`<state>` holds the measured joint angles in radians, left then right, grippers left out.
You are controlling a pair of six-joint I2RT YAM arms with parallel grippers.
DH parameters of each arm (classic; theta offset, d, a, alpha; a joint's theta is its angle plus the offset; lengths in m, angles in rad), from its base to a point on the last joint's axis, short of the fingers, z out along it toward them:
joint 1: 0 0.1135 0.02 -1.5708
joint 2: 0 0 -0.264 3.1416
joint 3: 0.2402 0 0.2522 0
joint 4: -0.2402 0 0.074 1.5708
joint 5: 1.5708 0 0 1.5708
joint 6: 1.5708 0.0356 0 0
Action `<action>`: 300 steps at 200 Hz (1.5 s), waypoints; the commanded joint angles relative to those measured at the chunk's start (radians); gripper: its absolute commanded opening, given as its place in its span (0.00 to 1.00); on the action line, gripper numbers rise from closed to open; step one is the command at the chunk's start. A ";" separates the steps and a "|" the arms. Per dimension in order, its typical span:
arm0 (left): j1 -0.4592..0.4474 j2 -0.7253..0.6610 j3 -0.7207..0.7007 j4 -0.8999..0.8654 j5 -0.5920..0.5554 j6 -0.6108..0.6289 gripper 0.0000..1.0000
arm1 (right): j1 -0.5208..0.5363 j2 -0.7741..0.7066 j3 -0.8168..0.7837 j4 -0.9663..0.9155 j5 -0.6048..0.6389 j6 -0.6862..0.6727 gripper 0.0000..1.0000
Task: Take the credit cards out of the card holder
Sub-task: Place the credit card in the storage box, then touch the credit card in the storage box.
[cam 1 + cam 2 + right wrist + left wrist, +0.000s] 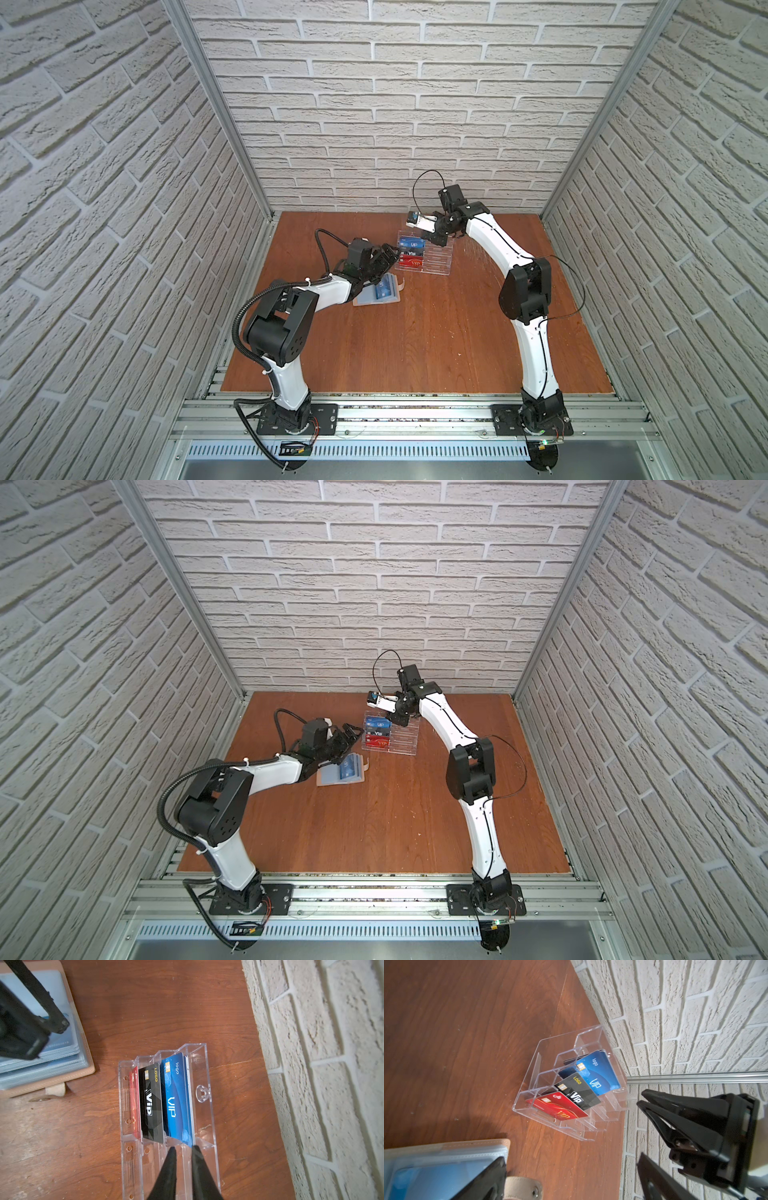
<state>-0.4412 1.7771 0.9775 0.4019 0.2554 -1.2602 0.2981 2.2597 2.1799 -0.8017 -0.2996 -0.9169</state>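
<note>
1. right gripper (pixel 184 1150): jaws narrowly apart, empty, tips at blue credit cards (pixel 176 1101) in acrylic rack (pixel 210 1134).
2. left gripper (pixel 384 258): jaws wide apart, over open card holder (pixel 90 1068).

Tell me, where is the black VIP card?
In the right wrist view, the black VIP card stands in the clear rack, between the red card and the blue card, near the back wall.

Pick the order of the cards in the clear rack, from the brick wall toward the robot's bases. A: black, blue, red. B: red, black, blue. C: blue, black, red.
C: in the clear rack, the blue card stands nearest the brick wall, the black card in the middle, the red card in the frontmost tier.
</note>
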 commanded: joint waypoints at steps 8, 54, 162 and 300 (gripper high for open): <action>0.009 -0.062 0.014 -0.027 -0.004 0.048 0.98 | -0.003 -0.159 -0.143 0.200 -0.036 0.149 0.20; 0.008 -0.094 0.039 -0.094 0.005 0.087 0.98 | -0.005 -0.398 -0.432 0.480 -0.013 0.394 0.29; 0.020 0.028 0.276 -0.275 0.032 0.159 0.98 | -0.015 -0.782 -0.912 0.633 0.158 0.836 1.00; 0.046 0.359 0.749 -0.493 0.004 0.340 0.98 | -0.014 -0.697 -1.021 0.638 -0.023 1.165 1.00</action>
<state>-0.3908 2.0842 1.6752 -0.0837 0.2588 -0.9588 0.2852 1.5517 1.1427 -0.2020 -0.3027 0.2115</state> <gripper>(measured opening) 0.982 0.998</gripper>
